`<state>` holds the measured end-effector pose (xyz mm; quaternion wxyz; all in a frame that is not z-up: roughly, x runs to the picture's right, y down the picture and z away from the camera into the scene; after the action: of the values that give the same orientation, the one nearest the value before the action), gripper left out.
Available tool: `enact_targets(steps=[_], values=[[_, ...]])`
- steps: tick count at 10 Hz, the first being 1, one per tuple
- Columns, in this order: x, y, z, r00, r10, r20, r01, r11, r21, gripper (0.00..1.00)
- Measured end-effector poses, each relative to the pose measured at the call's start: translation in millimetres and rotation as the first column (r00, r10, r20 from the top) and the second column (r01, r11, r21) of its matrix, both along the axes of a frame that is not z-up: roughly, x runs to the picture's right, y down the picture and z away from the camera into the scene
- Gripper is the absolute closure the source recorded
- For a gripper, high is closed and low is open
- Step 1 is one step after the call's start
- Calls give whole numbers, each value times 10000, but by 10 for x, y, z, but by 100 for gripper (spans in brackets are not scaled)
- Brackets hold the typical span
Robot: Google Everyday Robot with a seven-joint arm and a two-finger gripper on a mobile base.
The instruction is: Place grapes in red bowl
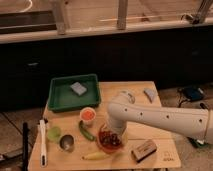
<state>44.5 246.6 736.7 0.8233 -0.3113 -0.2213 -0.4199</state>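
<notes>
In the camera view, a white arm (160,119) is reaching in from the right over the wooden bench (111,92); the tool (114,131) is hanging low, right above the red bowl (101,143); I cannot tell if it is spread or pressed together; the grapes (111,140) are lying inside the bowl, under the tool; a white cup (88,115) is standing near the bowl; a banana (96,155) is lying just in front.

On your table (111,90) you have a green tray (60,104) holding a grey sponge (78,88), with a white cup (88,115) just in front. Nearer you lie a green vegetable (86,131), a metal cup (66,143), a banana (96,155) and a wooden block (144,150). The gripper (112,136) is down at front centre.
</notes>
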Motion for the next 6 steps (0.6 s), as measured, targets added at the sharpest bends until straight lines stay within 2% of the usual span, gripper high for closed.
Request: enact_targets(steps=[3,6], values=[[14,10,-12,10000,-34,3,34,10000,29,20],[5,-8,-19,10000,-13,95,10,9997,252,20]])
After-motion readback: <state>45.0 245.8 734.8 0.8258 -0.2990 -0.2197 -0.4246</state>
